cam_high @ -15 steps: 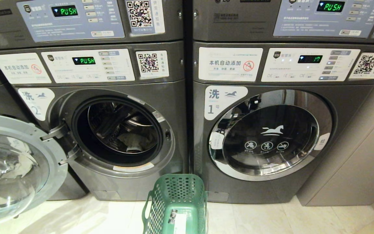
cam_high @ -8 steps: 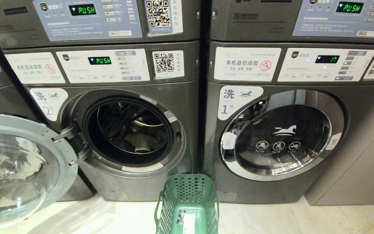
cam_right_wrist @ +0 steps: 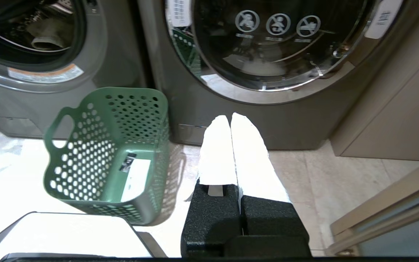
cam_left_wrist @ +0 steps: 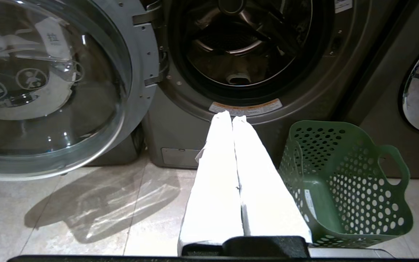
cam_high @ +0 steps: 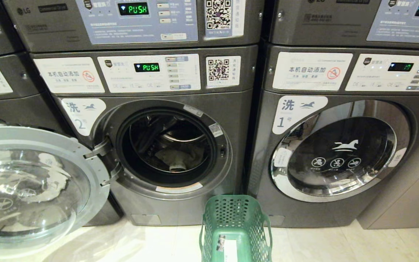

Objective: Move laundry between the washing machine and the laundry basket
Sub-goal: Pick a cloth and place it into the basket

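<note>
The washer marked 2, display reading PUSH, stands with its round glass door swung left; grey laundry lies in the steel drum. The holed green basket sits near, empty. Left end effector and right end effector are pressed together, empty.

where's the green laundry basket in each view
Head view: laundry basket at bottom centre, on the floor between the two machines.
Left wrist view: lower right.
Right wrist view: lower left.
Shared landmark: the open washing machine with the laundry in its drum.
</note>
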Motion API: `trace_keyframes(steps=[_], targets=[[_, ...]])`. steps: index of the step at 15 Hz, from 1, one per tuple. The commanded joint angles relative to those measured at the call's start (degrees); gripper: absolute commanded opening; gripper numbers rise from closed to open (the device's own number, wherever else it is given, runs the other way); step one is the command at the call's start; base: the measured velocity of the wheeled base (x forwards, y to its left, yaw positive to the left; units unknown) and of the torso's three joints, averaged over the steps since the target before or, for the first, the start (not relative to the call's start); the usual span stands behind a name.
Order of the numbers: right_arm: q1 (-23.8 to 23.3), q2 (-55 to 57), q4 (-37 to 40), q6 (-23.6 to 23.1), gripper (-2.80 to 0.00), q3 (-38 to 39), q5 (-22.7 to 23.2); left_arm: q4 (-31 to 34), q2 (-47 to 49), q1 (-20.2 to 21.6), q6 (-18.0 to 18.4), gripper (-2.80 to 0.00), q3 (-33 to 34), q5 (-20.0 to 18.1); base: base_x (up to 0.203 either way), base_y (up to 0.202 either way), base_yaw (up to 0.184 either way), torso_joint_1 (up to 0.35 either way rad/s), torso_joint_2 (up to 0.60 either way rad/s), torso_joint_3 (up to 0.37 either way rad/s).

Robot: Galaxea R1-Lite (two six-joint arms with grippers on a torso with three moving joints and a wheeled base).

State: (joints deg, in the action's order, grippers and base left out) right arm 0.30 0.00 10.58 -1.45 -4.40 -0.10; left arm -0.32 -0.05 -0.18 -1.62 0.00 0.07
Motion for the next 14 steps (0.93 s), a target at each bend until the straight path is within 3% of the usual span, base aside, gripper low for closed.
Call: trace_keyframes(steps=[1, 11, 14], targets=[[0.0, 0.1, 0.1, 0.0, -2.8, 0.0, 0.0, 0.0, 0.0, 0.0, 0.0, -2.8, 0.1, 0.0, 0.0, 0.193, -0.004, -0.002, 0.0, 0.005], [0.0, 0.1, 0.1, 0.0, -2.8, 0.1, 0.0, 0.0, 0.0, 0.0, -0.1, -2.8, 0.1, 0.0, 0.0, 0.194, -0.002, 0.003, 0.0, 0.001], [0.0, 0.1, 0.1, 0.0, -2.8, 0.1, 0.0, 0.0, 0.0, 0.0, -0.1, -2.8, 0.1, 0.0, 0.0, 0.064, -0.002, 0.0, 0.0, 0.003]])
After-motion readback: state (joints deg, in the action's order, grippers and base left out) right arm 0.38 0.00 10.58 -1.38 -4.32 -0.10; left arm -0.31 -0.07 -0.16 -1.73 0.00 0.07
